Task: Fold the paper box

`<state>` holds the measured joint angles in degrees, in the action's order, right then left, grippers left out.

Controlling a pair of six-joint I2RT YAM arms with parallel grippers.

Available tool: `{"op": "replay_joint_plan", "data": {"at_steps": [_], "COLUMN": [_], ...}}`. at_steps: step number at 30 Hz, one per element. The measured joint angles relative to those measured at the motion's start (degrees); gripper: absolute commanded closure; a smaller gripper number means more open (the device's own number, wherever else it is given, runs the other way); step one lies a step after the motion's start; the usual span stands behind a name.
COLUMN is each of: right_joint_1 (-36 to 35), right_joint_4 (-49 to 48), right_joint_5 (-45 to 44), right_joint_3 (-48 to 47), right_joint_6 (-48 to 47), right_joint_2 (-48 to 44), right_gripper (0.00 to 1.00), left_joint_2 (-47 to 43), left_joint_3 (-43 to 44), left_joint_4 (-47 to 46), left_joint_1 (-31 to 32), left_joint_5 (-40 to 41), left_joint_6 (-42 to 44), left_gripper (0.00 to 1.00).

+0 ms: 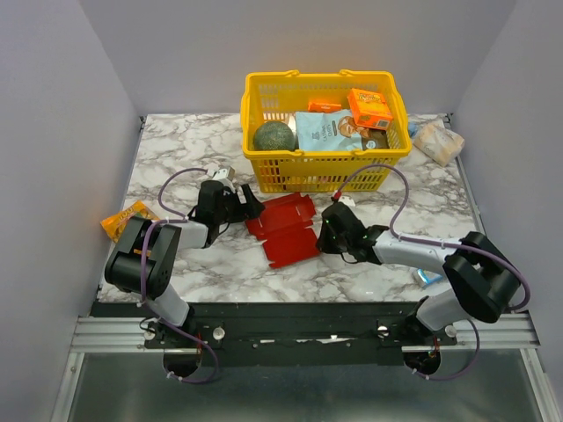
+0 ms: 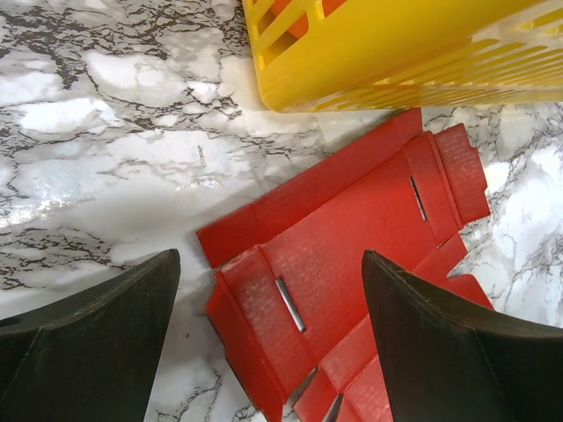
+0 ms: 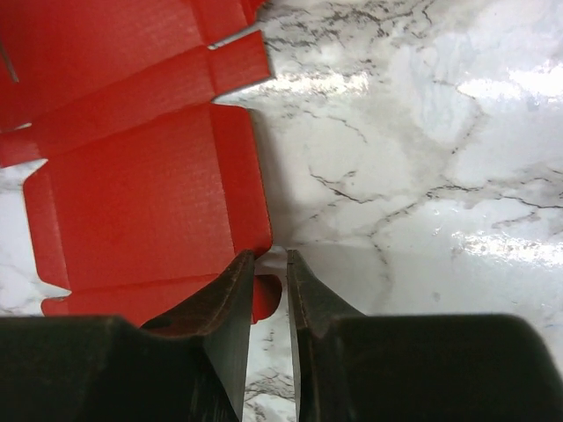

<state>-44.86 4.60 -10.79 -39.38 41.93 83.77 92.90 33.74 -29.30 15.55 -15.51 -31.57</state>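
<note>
Paper box lies flat on worktop. Left jaws wide apart over it; right jaws nearly together at its edge, grip unclear. Flap should be pinched squarely, then folded along crease.

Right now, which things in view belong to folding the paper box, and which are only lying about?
For the job:
paper box
left gripper
right gripper

Lying about:
yellow basket
groceries inside it
orange snack packet, far left
wrapped packet, right of the basket
small blue item by the right arm
</note>
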Motion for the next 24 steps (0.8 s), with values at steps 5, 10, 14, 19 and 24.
{"op": "replay_joint_plan", "data": {"at_steps": [5, 10, 14, 19, 24], "right_joint_1": [0.00, 0.00, 0.00, 0.00, 0.00], "right_joint_4": [1.84, 2.08, 2.16, 2.19, 2.19], "right_joint_5": [-0.02, -0.07, -0.07, -0.07, -0.09], "right_joint_3": [-0.11, -0.22, -0.79, -0.87, -0.90], "right_joint_6": [0.00, 0.02, 0.07, 0.07, 0.07], "right_joint_2": [1.36, 1.84, 2.71, 2.86, 2.86], "right_gripper": [0.71, 0.71, 0.71, 0.71, 0.71], "left_joint_2": [0.00, 0.00, 0.00, 0.00, 0.00], "left_joint_3": [0.00, 0.00, -0.24, -0.63, -0.63], "left_joint_4": [0.15, 0.55, 0.15, -0.39, -0.85], "left_joint_1": [-0.02, -0.07, -0.07, -0.07, -0.07], "left_joint_5": [0.00, -0.07, -1.18, -2.47, -3.23], "left_joint_6": [0.72, 1.51, 1.84, 2.16, 2.71], "left_gripper": [0.12, 0.30, 0.44, 0.55, 0.59]}}
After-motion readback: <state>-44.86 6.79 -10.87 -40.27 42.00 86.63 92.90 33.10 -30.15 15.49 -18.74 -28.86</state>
